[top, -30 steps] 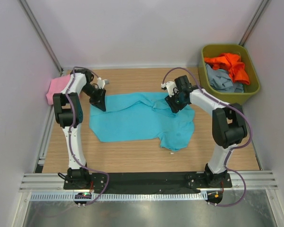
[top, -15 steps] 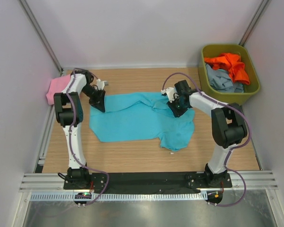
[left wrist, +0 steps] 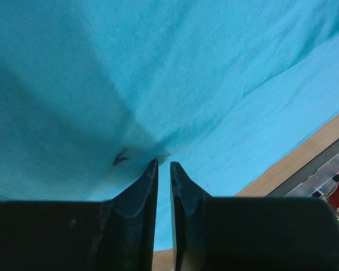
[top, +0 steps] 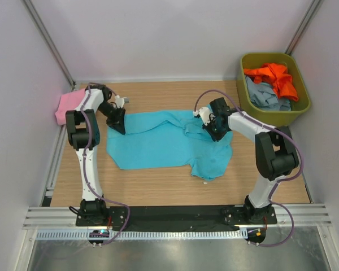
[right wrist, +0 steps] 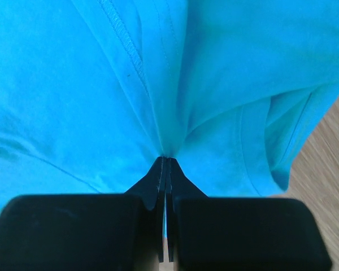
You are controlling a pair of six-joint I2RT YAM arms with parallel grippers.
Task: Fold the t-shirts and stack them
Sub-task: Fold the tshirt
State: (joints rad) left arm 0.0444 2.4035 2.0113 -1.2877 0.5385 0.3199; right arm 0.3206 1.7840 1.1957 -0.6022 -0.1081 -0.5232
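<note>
Nearest the arm bases, a bare strip of wooden tabletop [top: 158, 189] lay in front of the turquoise t-shirt [top: 158, 144], which was spread across the middle with one flap sagging toward the near right. Both arms reached over to its far edge, presumably so the cloth could be drawn from two points at once and held taut rather than bunching. At the far left corner the left claw [left wrist: 163, 165] rested on the fabric, its jaws nearly together and creases fanning out from the tips. Toward the far right, the right claw [right wrist: 165, 160] was clamped tight on a gathered fold beside a stitched hem, with seams converging on its tips. Farther back, a pink t-shirt [top: 68, 104] sat against the far-left wall, seemingly set aside as the start of the stack, well apart from the work. At the far right an olive-green bin [top: 288, 117] held an orange t-shirt [top: 274, 76] on top of grey-blue t-shirts [top: 265, 97], both crumpled and awaiting their turn.
</note>
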